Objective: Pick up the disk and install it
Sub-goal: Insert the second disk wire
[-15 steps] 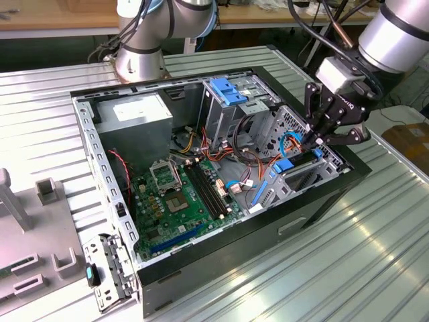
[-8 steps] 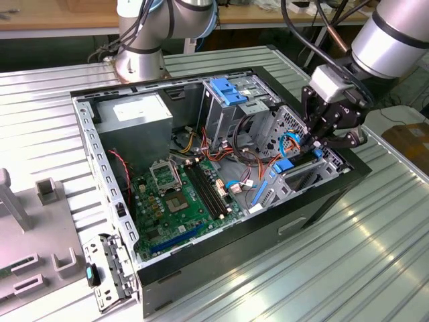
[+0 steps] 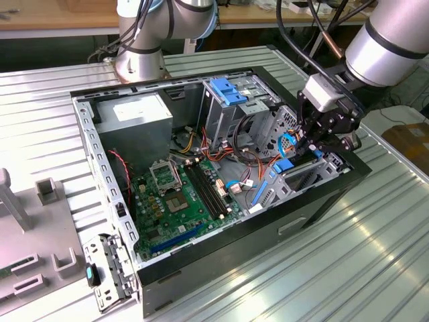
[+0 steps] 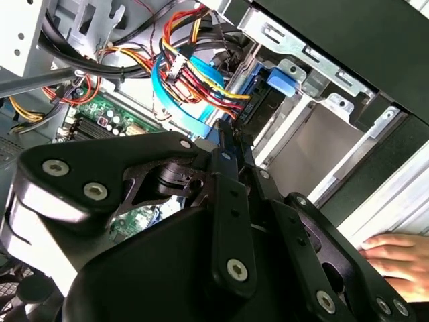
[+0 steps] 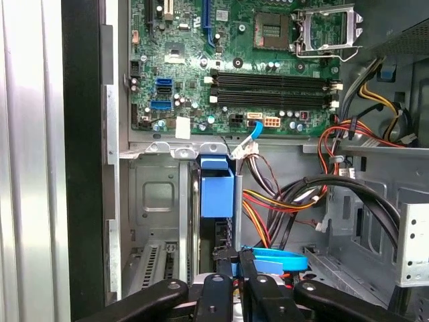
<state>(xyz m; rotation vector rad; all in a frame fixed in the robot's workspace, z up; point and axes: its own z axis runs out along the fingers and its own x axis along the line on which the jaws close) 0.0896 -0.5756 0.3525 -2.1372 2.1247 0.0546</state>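
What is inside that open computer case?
Inside the computer case: a green motherboard, a grey power supply, coloured cables, and the disk standing in its metal bay. The tool covers the disk's lower part.

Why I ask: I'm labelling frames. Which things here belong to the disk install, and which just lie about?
Job: grey-metal hard disk with blue plastic rails, at the grey metal drive bay; black end effector close by it.
Lying about: green motherboard; grey power-supply box; red-and-yellow cable bundle; a person's hand.
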